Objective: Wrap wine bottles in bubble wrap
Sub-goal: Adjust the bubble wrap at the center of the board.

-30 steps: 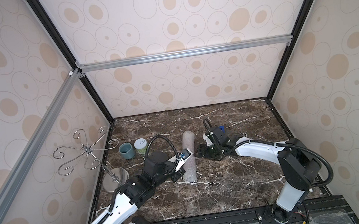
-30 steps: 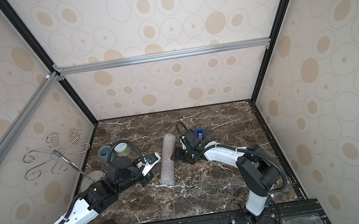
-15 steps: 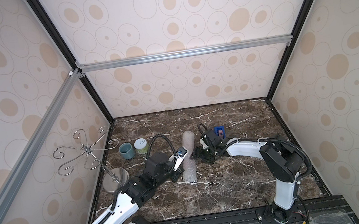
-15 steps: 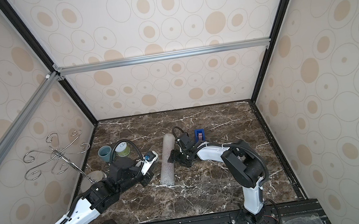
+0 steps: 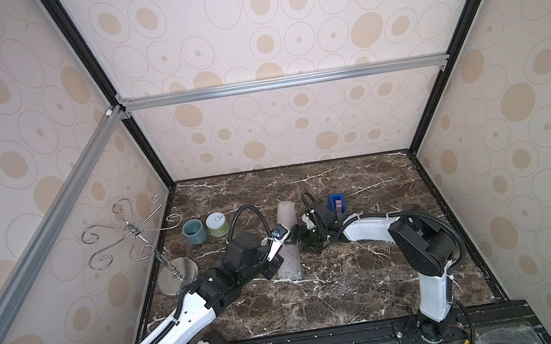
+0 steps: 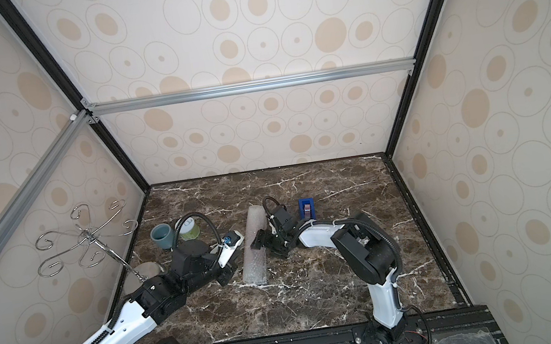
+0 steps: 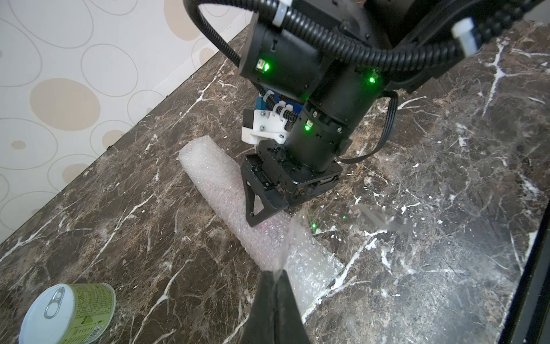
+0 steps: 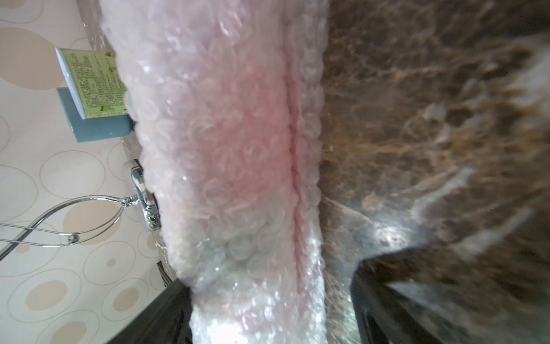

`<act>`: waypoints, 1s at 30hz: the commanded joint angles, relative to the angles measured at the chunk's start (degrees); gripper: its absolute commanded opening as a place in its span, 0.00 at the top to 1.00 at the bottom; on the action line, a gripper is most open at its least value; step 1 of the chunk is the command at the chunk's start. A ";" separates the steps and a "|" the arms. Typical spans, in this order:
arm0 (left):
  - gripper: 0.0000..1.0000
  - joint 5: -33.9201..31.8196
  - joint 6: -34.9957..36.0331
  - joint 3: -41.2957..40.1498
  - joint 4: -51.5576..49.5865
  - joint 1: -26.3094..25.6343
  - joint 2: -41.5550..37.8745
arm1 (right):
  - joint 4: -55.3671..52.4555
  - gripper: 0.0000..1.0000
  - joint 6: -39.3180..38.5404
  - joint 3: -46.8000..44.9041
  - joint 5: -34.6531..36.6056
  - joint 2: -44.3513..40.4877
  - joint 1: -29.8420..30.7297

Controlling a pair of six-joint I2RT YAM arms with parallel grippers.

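The bubble wrap lies rolled into a long tube on the marble table, seen in both top views. Of the wine bottle only a pink tint shows through the wrap. My right gripper stands open at the tube's right side. Its dark fingers sit on either side of the tube without squeezing it. My left gripper is shut near the tube's flat near end, pinching a thin clear strip of film that rises from its tips. Whether the strip is tape or wrap I cannot tell.
A blue tape dispenser stands just behind the right arm. A green-and-white jar and a blue-grey cup stand at the back left. A chrome hook stand rises from a round base by the left wall.
The right gripper has moved left up to the wrapped tube and its jaws have spread wider around it. The left gripper has stayed shut in nearly the same place.
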 commanded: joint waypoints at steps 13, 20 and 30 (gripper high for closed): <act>1.00 -1.11 -1.63 0.02 -1.63 0.77 -2.78 | 2.19 0.31 4.28 0.98 -1.02 8.32 1.08; 1.00 -1.75 -2.23 -0.07 -2.08 0.73 -3.78 | -9.14 0.49 -4.90 5.50 2.10 7.40 1.06; 1.00 -1.45 -3.84 -0.42 -1.07 0.75 -3.74 | -34.10 0.58 -25.36 10.88 18.35 -1.23 -0.39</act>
